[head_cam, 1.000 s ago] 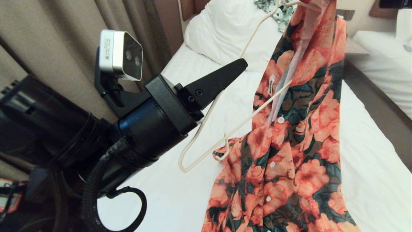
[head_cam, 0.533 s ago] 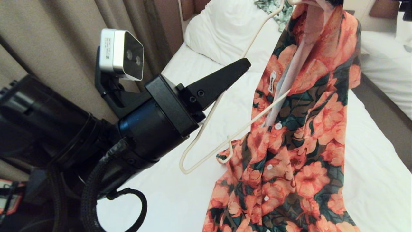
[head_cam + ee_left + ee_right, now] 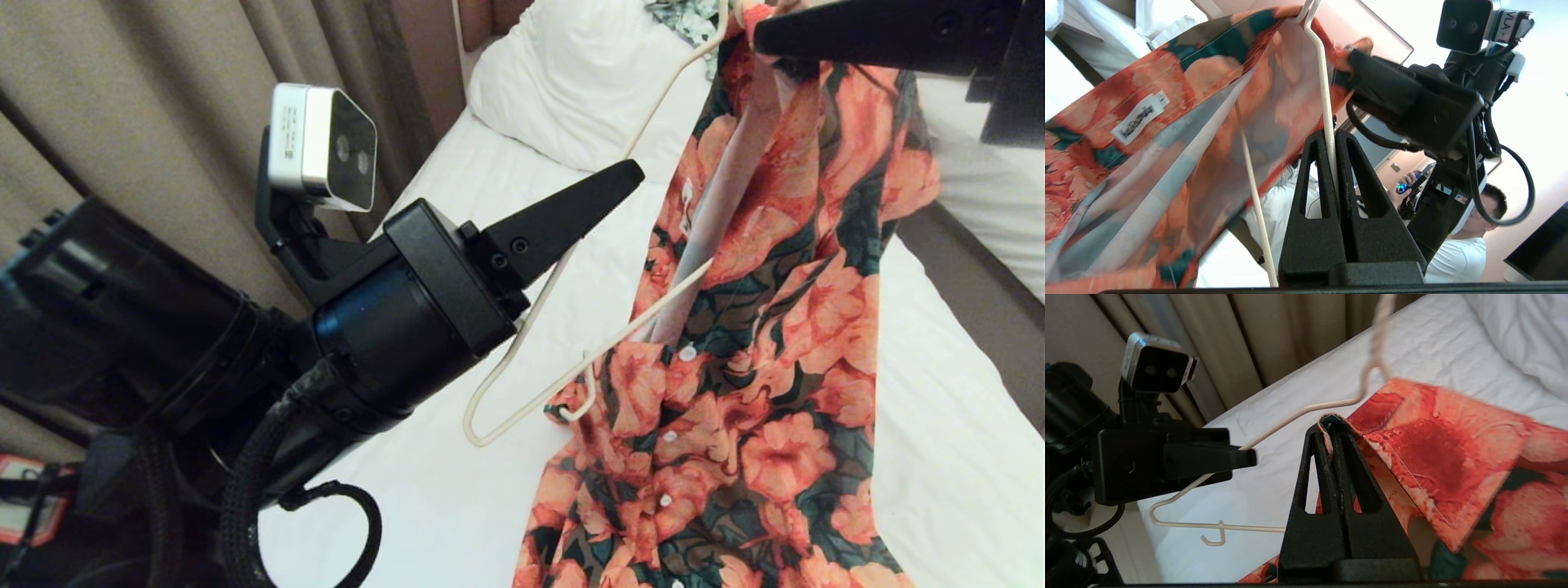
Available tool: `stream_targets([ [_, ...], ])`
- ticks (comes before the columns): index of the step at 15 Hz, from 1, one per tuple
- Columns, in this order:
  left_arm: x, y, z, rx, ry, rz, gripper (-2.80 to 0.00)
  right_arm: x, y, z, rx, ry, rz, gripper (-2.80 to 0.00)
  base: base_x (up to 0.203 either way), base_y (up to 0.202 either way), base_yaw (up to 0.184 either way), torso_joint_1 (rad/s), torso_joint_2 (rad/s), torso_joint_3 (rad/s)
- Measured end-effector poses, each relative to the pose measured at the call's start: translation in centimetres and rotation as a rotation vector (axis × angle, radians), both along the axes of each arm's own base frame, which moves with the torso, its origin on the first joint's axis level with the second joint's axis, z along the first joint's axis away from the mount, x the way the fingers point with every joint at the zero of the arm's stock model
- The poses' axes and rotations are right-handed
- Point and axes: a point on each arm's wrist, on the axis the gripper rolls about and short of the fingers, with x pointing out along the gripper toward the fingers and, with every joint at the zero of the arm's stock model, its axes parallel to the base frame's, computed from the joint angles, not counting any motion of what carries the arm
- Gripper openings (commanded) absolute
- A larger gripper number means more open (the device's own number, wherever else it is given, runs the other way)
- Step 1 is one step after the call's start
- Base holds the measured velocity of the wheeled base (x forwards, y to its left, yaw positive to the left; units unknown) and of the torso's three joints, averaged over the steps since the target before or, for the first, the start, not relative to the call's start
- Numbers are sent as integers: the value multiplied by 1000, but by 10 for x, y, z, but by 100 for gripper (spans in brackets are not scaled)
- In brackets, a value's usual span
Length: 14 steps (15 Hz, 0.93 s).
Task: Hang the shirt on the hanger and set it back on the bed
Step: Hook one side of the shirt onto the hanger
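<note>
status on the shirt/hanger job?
Left gripper shut on the hanger, held over the bed. Right gripper shut on the shirt by its collar edge. One hanger arm inside shirt. Nothing blocking.

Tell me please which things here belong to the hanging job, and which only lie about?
Belong to the job:
- shirt, held up by the shut right gripper
- hanger, one end inside the shirt, clamped in the shut left gripper
- bed

Only lying about:
- pillow
- green leafy garment
- curtain
</note>
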Motion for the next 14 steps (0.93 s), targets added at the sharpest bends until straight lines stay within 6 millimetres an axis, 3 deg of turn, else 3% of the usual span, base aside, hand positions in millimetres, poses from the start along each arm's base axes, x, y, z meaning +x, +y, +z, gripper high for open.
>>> stream_targets([
  [5,0,-1,-1,3,0,-1,-280,3,11,-6,-20,13,22,-280,0,0,0,0,0,0],
  [6,0,-1,-1,2,0,-2,-280,3,12,-6,-22,14,22,0,0,0,0,0,0,0],
  [14,0,0,0,0,-1,-1,-280,1,9,-8,-64,55,8,0,0,0,0,0,0,0],
])
